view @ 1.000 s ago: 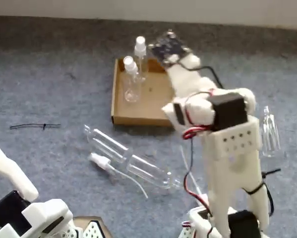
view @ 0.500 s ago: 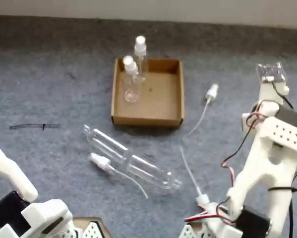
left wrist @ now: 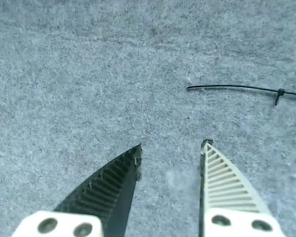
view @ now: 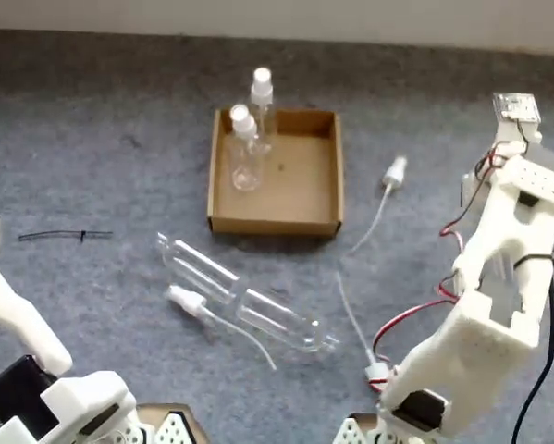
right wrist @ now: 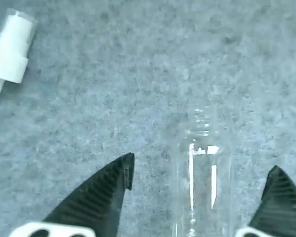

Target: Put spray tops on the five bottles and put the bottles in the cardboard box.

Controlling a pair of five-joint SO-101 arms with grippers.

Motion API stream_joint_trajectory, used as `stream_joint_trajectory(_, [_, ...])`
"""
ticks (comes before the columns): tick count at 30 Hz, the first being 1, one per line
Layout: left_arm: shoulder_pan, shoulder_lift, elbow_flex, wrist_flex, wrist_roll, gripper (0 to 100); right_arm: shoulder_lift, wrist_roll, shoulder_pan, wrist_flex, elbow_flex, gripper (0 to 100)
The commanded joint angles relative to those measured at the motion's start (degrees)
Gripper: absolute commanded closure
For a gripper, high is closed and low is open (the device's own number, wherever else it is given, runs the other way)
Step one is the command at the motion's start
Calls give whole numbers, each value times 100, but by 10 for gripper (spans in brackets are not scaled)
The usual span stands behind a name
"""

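The cardboard box holds two upright clear bottles with white spray tops. Two uncapped bottles lie on the carpet, one near the box and one nearer the arms, with a spray top beside them. Two more spray tops lie right of the box. My right arm stands at the far right. Its gripper is open, with a clear uncapped bottle between the fingers and a spray top off to one side. My left gripper is open over bare carpet.
Grey carpet covers the whole surface. A black cable tie lies at the left, just beyond my left gripper. The left arm's body fills the near left corner. Thin dip tubes trail from the loose spray tops.
My right arm has swung away from over the box to the far right and come down around the bottle lying there. The left arm has barely shifted.
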Motion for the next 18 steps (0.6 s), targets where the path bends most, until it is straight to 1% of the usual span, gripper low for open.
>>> stream_joint_trajectory(1, [242,-92,-40,26,-53,813,523,-70,356,171,-1007,637])
stream_joint_trajectory(2, [303,-92,-31,62,-44,813,743,-70,409,189,-1156,637])
stream_joint_trajectory(4, [514,-101,-4,413,-18,813,1165,-70,444,198,-1446,638])
stream_joint_trajectory(7, [1086,-101,13,1301,-9,813,1631,-62,462,207,-1675,640])
stream_joint_trajectory(9, [1481,-101,13,1793,-9,813,1807,-62,462,374,-1780,675])
stream_joint_trajectory(12, [2026,-101,13,2215,-9,813,1912,-62,435,646,-1833,773])
stream_joint_trajectory(14, [2431,-101,13,2558,97,813,1938,26,453,743,-1859,819])
stream_joint_trajectory(16, [2826,-110,-31,2796,193,813,1947,299,453,875,-1859,829])
stream_joint_trajectory(18, [3231,-110,4,2787,123,813,1947,457,453,1007,-1859,831])
